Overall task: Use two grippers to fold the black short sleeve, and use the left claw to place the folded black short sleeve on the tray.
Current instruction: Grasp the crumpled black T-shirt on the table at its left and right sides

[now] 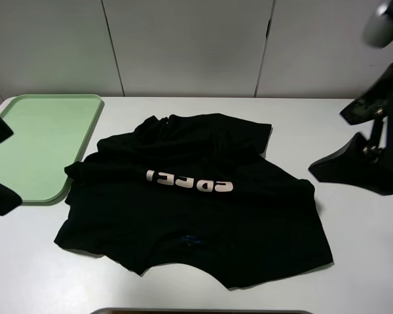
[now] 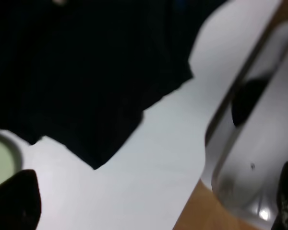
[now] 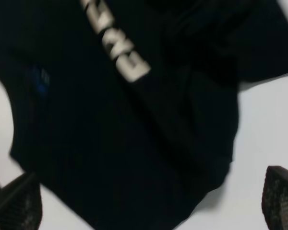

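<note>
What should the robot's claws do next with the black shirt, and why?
Probably lower both claws to the shirt's edges, one on each side, and pinch the cloth. The shirt lies spread and rumpled on the table beside the tray, not folded yet. The left claw and right claw are both open, empty and off the cloth, so a grip likely comes first.
</note>
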Controlling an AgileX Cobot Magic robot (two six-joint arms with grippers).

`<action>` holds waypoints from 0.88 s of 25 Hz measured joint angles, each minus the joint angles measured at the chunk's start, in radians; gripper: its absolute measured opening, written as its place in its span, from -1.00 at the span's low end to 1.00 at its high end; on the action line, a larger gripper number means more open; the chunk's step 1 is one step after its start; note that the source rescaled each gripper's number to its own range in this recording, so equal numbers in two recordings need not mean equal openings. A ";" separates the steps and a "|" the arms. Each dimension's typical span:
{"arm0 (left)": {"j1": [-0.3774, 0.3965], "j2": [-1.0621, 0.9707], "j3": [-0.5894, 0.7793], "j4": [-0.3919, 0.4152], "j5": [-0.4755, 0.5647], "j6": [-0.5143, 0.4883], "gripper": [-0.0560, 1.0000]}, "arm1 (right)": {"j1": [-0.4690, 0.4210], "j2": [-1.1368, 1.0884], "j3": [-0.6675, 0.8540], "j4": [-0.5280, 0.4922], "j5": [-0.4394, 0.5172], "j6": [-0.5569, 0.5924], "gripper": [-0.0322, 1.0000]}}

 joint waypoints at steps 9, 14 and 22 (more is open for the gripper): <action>-0.065 0.169 0.000 0.120 -0.036 0.063 0.95 | 0.102 0.216 0.000 -0.105 -0.046 -0.017 1.00; -0.065 0.241 0.000 0.201 -0.100 0.072 0.94 | 0.102 0.282 0.000 -0.164 -0.113 -0.026 1.00; -0.065 0.332 0.000 0.209 -0.204 0.169 0.93 | 0.102 0.352 0.000 -0.264 -0.136 -0.090 1.00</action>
